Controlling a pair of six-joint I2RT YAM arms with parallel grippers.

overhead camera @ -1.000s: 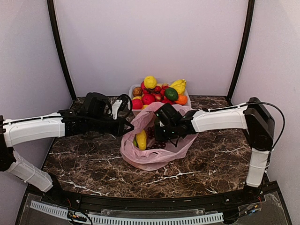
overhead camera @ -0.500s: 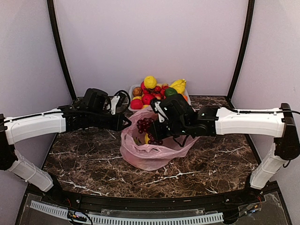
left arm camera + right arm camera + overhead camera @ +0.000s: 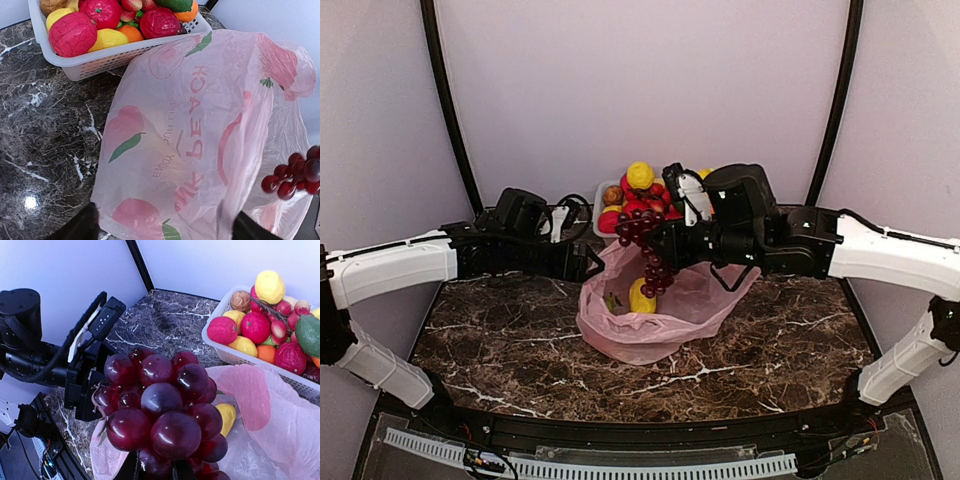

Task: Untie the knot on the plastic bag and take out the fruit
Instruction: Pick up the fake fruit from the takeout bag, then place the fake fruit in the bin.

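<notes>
The right gripper (image 3: 662,246) is clamped on a dark purple plastic grape bunch (image 3: 639,229), hung above the thin pink plastic bag (image 3: 650,330). The bag sits open on the dark marble worktop (image 3: 500,340), towards its back edge and just before the white plastic basket (image 3: 90,62). A yellow oblong fruit (image 3: 641,297) lies inside the bag. The left gripper (image 3: 592,262) has its fingers spread wide at the bag's left side.

The right gripper (image 3: 666,246) held a dark grape bunch (image 3: 638,230) above the open pink plastic bag (image 3: 640,335), a yellow fruit (image 3: 641,297) inside; the left gripper (image 3: 588,262) sat at its left rim.
</notes>
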